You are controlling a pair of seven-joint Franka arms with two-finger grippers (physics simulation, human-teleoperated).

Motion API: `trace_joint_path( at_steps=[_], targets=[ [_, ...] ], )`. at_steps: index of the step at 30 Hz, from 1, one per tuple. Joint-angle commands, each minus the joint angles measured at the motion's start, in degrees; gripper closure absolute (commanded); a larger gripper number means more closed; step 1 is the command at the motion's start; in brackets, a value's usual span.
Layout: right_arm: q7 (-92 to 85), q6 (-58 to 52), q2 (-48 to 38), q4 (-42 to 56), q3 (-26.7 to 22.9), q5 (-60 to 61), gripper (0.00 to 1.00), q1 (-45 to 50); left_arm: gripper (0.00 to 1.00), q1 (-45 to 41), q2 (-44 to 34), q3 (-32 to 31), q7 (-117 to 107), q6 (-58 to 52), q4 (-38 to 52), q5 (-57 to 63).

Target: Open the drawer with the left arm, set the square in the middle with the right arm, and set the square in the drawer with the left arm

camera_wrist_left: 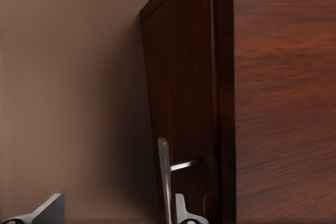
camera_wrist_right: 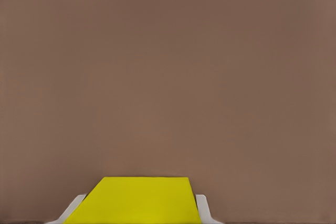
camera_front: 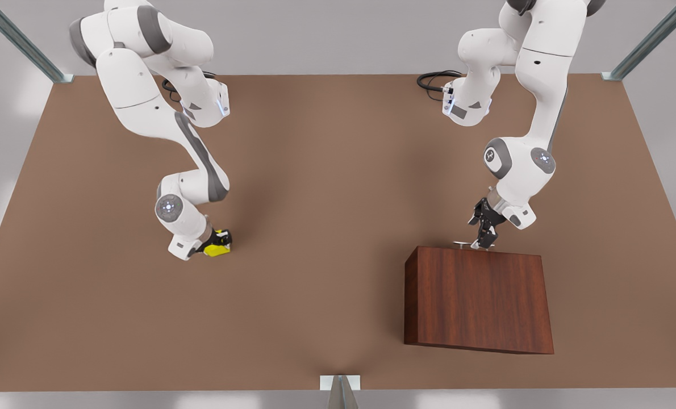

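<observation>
While the arm on the front view's left bends low over the flat matte brown table [camera_front: 326,187], its black two-finger end effector, the right end effector [camera_front: 217,243], sits down at the small bright yellow cube [camera_front: 220,249]. The right wrist view shows the cube [camera_wrist_right: 137,201] between two pale fingertips [camera_wrist_right: 203,209], one at each side face, so the right end effector is pinching the cube. Whether the cube rests on the table or is raised just off it cannot be told. It lies on the front view's left, well apart from the boxy dark reddish-brown wood-grain cabinet [camera_front: 480,298] on the right.

The other arm reaches down to the cabinet's far edge, where the left end effector [camera_front: 484,234] hangs at the slim silver bar handle [camera_front: 462,244]. In the left wrist view the handle [camera_wrist_left: 165,179] stands against the drawer front [camera_wrist_left: 181,93], with one fingertip [camera_wrist_left: 181,211] just beside it and the other [camera_wrist_left: 50,209] well off to the side: the fingers are spread, not closed on the bar. The drawer front lies flush with the cabinet, unopened.

No brand, label or writing can be read on anything.
</observation>
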Motion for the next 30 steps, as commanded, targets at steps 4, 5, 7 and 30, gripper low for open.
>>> trace_joint_path(
  at_steps=[4,5,7,30],
  targets=[
    [0.2,-2.5,-2.9,1.9,1.1,-1.3,0.33,8.3,0.00,0.0,-0.7,0.0,0.0,-0.4,-1.2,-0.5],
    [0.2,-2.5,-2.6,3.4,1.1,-4.9,0.33,11.9,0.00,0.0,-1.1,0.0,0.0,-0.7,-2.0,-0.5],
    [0.2,-2.5,-0.4,7.1,1.3,-6.6,0.33,19.2,0.00,0.0,-2.3,0.0,-0.1,-0.9,-3.1,-0.5],
    [2.1,-4.2,15.3,27.5,5.4,-15.3,0.00,39.6,0.00,0.1,-12.6,0.2,-0.3,-5.1,-13.2,-0.6]
  ],
)
